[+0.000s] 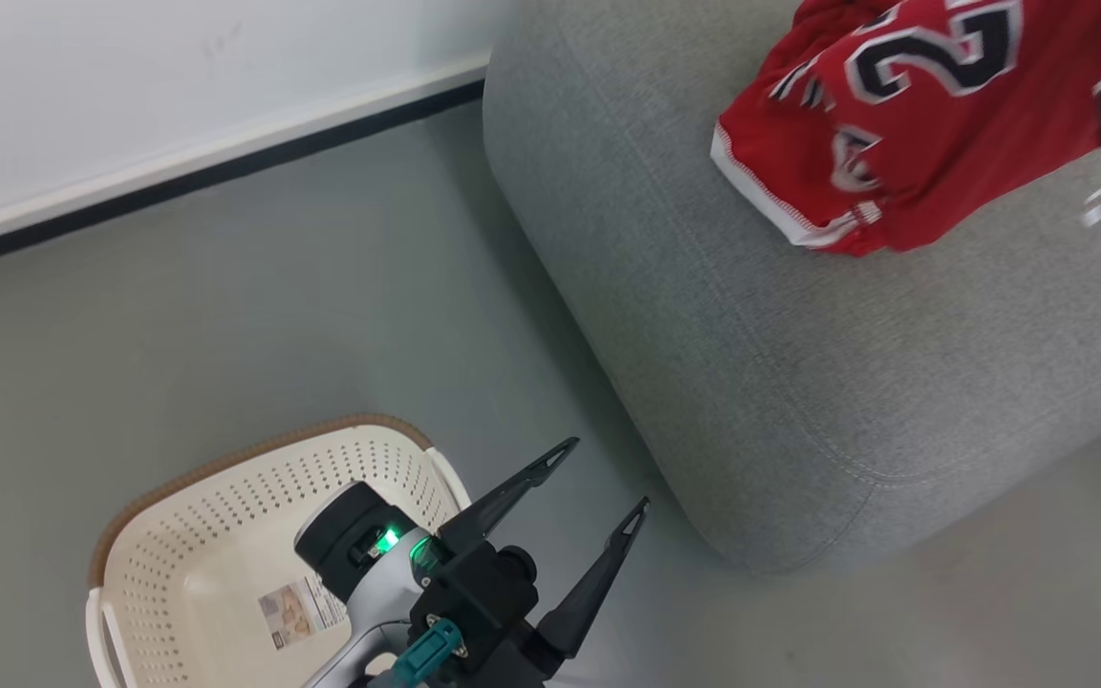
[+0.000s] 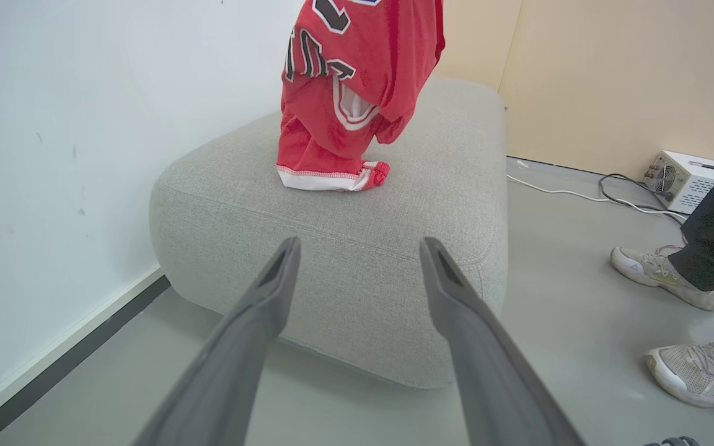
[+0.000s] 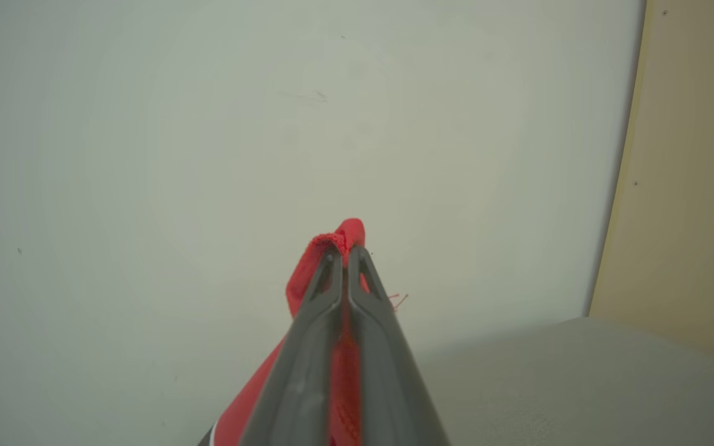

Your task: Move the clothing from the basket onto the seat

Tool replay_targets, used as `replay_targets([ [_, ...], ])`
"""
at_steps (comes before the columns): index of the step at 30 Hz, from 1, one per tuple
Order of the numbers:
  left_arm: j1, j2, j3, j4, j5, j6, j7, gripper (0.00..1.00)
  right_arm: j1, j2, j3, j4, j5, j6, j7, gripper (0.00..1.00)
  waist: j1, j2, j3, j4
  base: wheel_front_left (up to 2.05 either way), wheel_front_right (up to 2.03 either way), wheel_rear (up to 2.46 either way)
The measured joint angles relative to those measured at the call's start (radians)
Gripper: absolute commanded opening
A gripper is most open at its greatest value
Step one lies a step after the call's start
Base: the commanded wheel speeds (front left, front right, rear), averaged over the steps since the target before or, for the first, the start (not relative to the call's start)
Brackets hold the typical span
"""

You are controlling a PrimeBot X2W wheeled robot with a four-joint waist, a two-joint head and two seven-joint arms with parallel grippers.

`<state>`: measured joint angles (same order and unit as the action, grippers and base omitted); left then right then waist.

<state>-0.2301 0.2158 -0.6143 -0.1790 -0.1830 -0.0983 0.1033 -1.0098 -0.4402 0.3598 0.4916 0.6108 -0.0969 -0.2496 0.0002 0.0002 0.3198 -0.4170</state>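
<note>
The basket (image 1: 226, 506) sits on the grey floor (image 1: 226, 287) at about 7 o'clock in the head view. It is cream white with lots of little holes and a brown rim. A paper sticker (image 1: 300, 612) lies on its bottom. At 6 o'clock, over the basket's right side, is the left gripper (image 1: 609, 472). Its two long dark fingers are spread wide and hold nothing. They point toward 1 o'clock, at the seat (image 1: 799, 382).

The seat is big, grey and soft, with round edges. It takes up the head view from 12 to 4 o'clock. The clothing (image 1: 904, 124) is at 1 o'clock, over the top of the seat. It is bright red with a white edge and dark numbers. In the left wrist view its bottom end rests on the seat at 12 o'clock, and the rest hangs up from above.

In the right wrist view, at 6 o'clock, the right gripper (image 3: 348, 251) has its fingers pressed together on a bit of the red cloth. The cloth pokes out past the tips. A pale wall (image 3: 208, 124) is behind it.

In the left wrist view, at 3 to 4 o'clock, a person's two pale shoes (image 2: 661, 272) stand on the floor. A white box (image 2: 685, 179) with cables (image 2: 580, 195) sits at 2 o'clock.
</note>
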Motion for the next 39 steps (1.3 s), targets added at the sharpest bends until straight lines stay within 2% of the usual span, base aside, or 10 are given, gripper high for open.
replay_targets([
  [10, -0.054, 0.012, -0.014, -0.032, 0.003, -0.009, 0.011, 1.00, -0.153, -0.116, -0.088, 0.101, -0.037, -0.016, -0.007, 0.00, 0.0000, 0.0000, 0.085, 0.054, 0.00, 0.00, 0.00],
  [14, -0.065, 0.024, -0.015, -0.045, 0.003, -0.016, 0.015, 1.00, -0.187, -0.132, -0.098, 0.127, -0.050, -0.018, -0.007, 0.00, 0.0000, -0.0001, 0.122, 0.077, 0.00, 0.00, 0.00],
  [22, -0.116, 0.049, -0.017, -0.068, 0.010, -0.017, 0.018, 1.00, -0.197, -0.126, -0.098, 0.207, -0.056, -0.019, -0.007, 0.00, 0.0001, 0.0000, 0.205, 0.115, 0.00, 0.00, 0.00],
  [28, -0.157, 0.067, -0.020, -0.069, 0.016, -0.018, 0.018, 1.00, -0.180, -0.063, -0.097, 0.269, -0.046, -0.019, -0.007, 0.00, 0.0000, 0.0001, 0.262, 0.130, 0.00, 0.00, 0.00],
  [34, -0.180, 0.069, -0.030, -0.074, 0.016, -0.025, 0.018, 1.00, -0.149, -0.056, -0.115, 0.337, -0.025, -0.019, -0.007, 0.00, -0.0001, 0.0000, 0.297, 0.138, 0.00, 0.00, 0.00],
  [39, -0.189, 0.082, -0.031, -0.063, 0.016, -0.025, 0.016, 1.00, -0.115, -0.012, -0.119, 0.398, -0.008, -0.023, -0.007, 0.00, 0.0000, 0.0000, 0.312, 0.141, 0.00, 0.00, 0.00],
])
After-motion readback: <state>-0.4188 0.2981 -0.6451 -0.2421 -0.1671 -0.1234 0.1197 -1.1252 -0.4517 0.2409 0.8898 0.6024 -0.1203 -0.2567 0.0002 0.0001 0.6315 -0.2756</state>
